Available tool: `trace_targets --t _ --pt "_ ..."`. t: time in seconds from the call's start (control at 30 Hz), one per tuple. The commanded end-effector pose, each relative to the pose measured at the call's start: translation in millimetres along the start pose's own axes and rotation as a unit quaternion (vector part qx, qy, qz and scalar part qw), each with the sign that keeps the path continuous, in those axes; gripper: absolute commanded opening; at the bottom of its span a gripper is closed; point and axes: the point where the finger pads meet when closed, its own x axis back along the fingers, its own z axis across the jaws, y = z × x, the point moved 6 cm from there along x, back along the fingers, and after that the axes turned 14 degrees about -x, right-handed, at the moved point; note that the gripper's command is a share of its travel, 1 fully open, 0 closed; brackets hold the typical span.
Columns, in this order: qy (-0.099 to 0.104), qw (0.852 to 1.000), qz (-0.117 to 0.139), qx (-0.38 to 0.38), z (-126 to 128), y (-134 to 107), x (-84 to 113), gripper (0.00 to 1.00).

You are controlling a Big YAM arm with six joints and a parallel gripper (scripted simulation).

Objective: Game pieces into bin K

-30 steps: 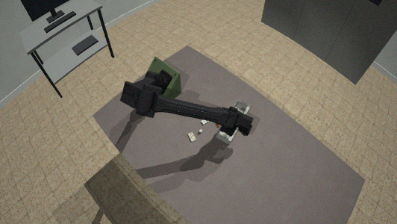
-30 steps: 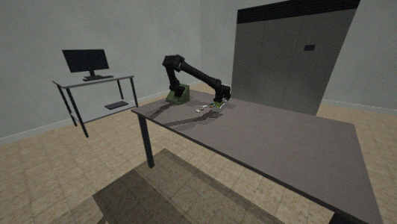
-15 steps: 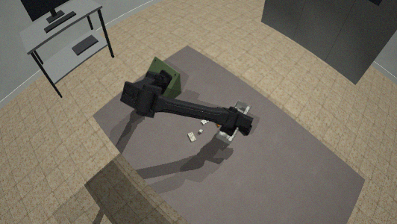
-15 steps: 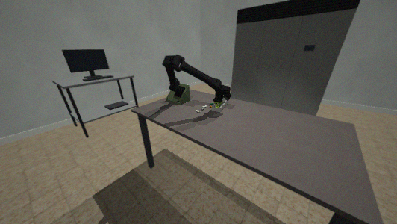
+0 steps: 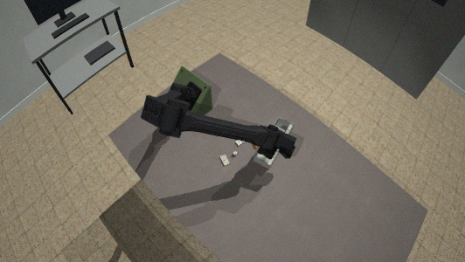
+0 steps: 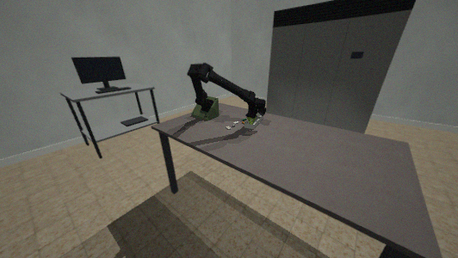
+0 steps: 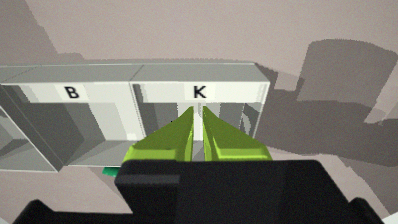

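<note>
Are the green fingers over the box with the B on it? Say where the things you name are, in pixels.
No, the green fingers are over the bin marked K [image 7: 200,72].

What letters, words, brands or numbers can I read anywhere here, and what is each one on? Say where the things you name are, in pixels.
"B": on the inner wall of the middle bin [image 7: 32,125].
"K": on the inner wall of the bin [image 7: 262,97] beside it, where the green jaws point.
No brand, word or number can be read. The marks on the small white pieces [image 5: 224,160] [image 6: 228,127] are too small to make out.
</note>
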Motion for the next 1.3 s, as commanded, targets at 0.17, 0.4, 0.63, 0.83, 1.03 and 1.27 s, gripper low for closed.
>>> trace_targets --t 0.17,0.4,0.63,0.83,1.03,1.27 --pt "0.003 1.0 -0.014 -0.007 -1 9 10.4 0.08" --pt "0.003 1.0 -0.013 -0.008 -8 4 9.6 0.08" --pt "0.003 1.0 -0.013 -0.008 -8 4 10.0 0.08" --pt "0.006 1.0 -0.022 -0.015 -9 16 16.4 0.08" --pt "0.006 1.0 -0.025 -0.014 -7 19 24.4 0.08" --pt "0.007 0.999 -0.03 -0.014 -2 18 35.7 0.08"
